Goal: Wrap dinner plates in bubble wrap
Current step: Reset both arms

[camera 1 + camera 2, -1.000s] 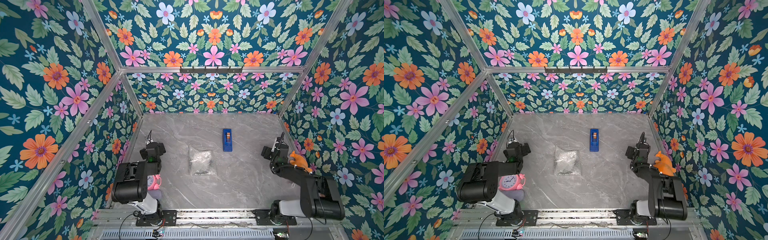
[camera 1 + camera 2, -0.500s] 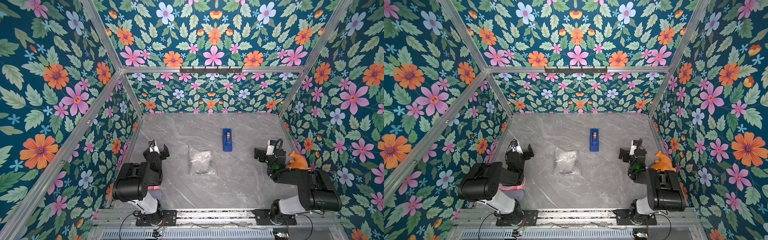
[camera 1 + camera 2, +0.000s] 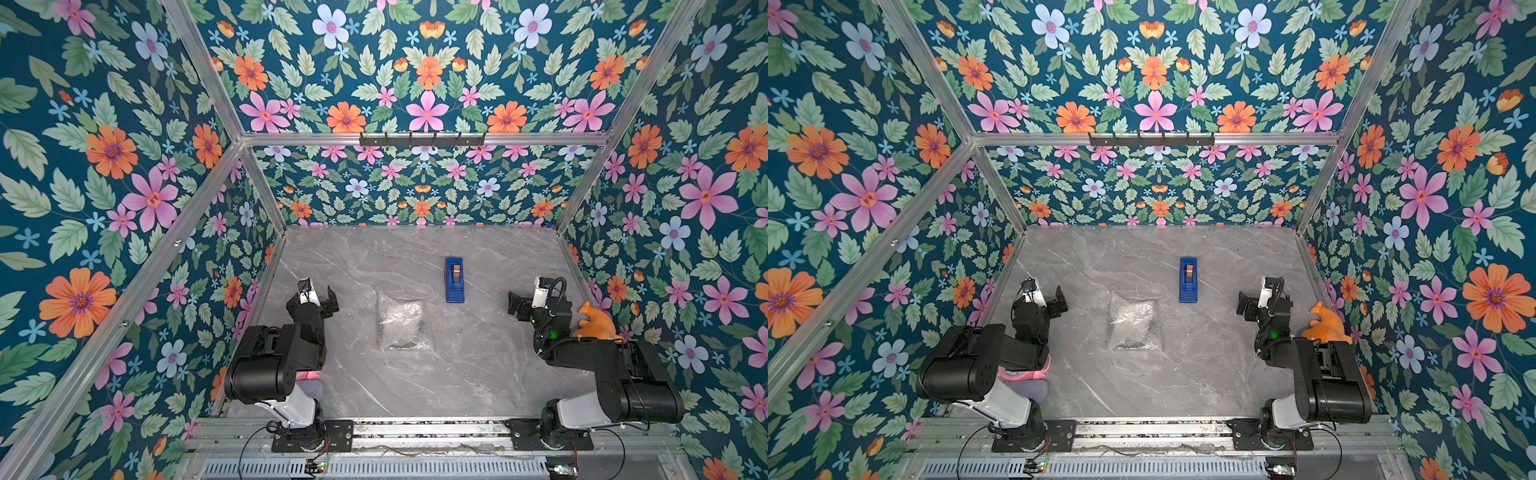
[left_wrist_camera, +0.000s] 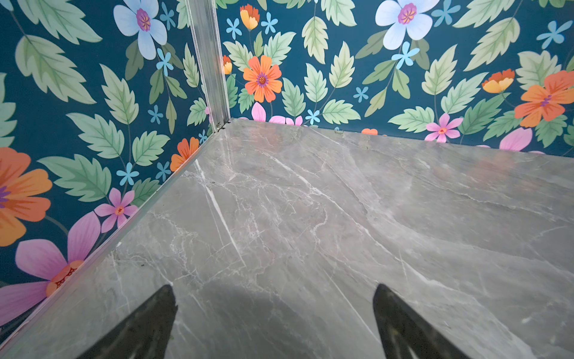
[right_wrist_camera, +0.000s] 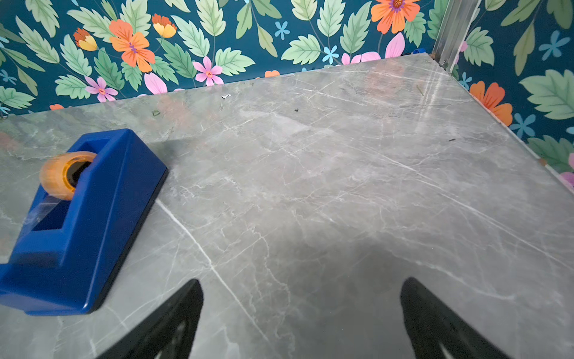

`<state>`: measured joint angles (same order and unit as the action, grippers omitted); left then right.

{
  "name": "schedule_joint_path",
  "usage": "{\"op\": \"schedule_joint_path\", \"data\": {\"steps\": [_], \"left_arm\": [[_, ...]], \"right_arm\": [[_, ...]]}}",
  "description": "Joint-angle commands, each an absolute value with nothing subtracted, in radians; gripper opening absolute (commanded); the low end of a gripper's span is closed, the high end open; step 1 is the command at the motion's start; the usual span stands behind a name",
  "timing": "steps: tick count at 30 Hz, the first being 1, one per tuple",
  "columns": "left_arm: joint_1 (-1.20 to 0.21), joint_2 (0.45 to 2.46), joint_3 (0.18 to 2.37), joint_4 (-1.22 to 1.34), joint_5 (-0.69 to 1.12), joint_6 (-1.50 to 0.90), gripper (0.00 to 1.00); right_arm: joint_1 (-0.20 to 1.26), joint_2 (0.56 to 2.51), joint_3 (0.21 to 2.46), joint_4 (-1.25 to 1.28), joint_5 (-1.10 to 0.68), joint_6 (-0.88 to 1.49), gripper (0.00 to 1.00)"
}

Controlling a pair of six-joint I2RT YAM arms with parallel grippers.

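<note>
A compact bundle of clear, silvery, dimpled bubble wrap (image 3: 401, 322) is seen from above at the centre of both top views, lying on a grey marble-patterned tabletop (image 3: 415, 382). A dark patch shows through the film near the bundle's lower edge. It is judged to be the round glossy black dinner plate (image 3: 402, 344), enclosed in the wrap, though its outline cannot be made out. A blue plastic tape dispenser with an orange-tinted roll (image 3: 454, 279) stands just above and to the right of the bundle, apart from it.

Compared with a second ago, neither the bundle nor the dispenser has been moved. Only the arms differ. The left gripper (image 3: 320, 297), at the left of the frame, has been turned outward and swung slightly toward the middle. The right gripper (image 3: 524, 305), at the right of the frame, has been brought inward in the same way. Both are kept well apart from the bundle.

The jaws of both grippers are spread wide with nothing between them. In the left wrist view only bare tabletop is seen between the black fingertips (image 4: 169, 292). The same is seen in the right wrist view, with the dispenser at the left of the frame.

The folding is judged to be done, and no grip is held on the wrap. The arms appear to be readied for one more reach, or the task is close to its end.
</note>
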<state>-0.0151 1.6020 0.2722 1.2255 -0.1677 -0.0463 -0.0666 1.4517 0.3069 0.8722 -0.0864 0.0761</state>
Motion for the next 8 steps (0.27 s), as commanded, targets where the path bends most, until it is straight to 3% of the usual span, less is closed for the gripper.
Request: {"op": "schedule_joint_path", "data": {"steps": [1, 8], "left_arm": [[-0.018, 1.603, 0.278, 1.237, -0.179, -0.035, 1.0], [-0.025, 1.603, 0.281, 1.232, -0.186, -0.028, 1.0]], "right_arm": [[-0.067, 1.453, 0.315, 0.9, -0.093, 0.067, 0.99], [-0.068, 1.451, 0.31, 0.905, -0.094, 0.059, 0.99]]}}
